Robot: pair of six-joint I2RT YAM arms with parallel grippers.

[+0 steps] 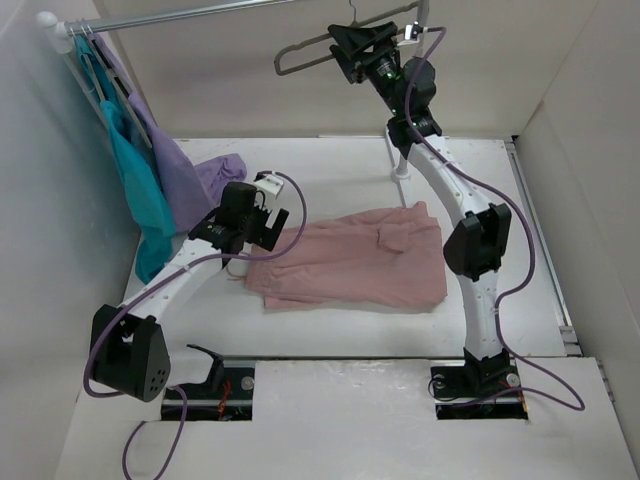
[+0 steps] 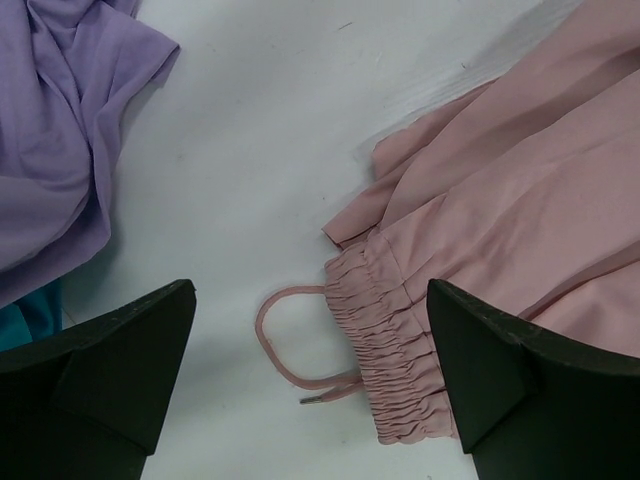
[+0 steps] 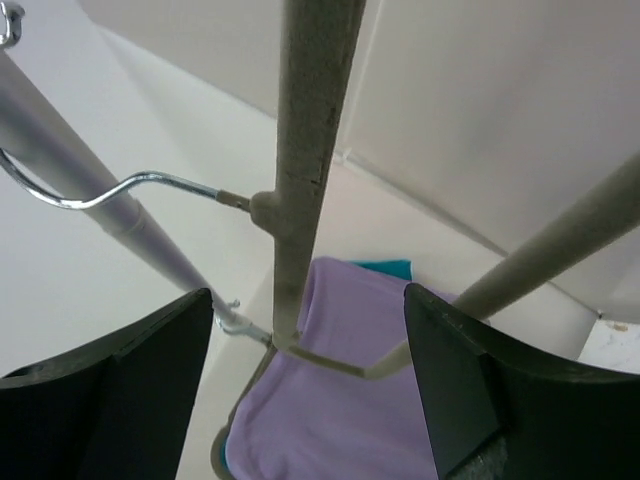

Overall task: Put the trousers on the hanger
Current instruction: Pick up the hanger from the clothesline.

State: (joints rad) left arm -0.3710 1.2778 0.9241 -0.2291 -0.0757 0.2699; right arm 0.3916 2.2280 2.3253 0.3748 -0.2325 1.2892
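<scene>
The left gripper (image 2: 310, 300), fingers spread above the trousers' (image 2: 520, 220) waistband (image 2: 385, 350), should pinch the elastic, not the drawstring (image 2: 260, 335); the right gripper (image 3: 308, 292) stands released around the hanger (image 3: 305, 150).

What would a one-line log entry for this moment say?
left gripper: open, over waistband of trousers | right gripper: open, either side of hanger on rail | trousers: on table, not yet hung
</scene>
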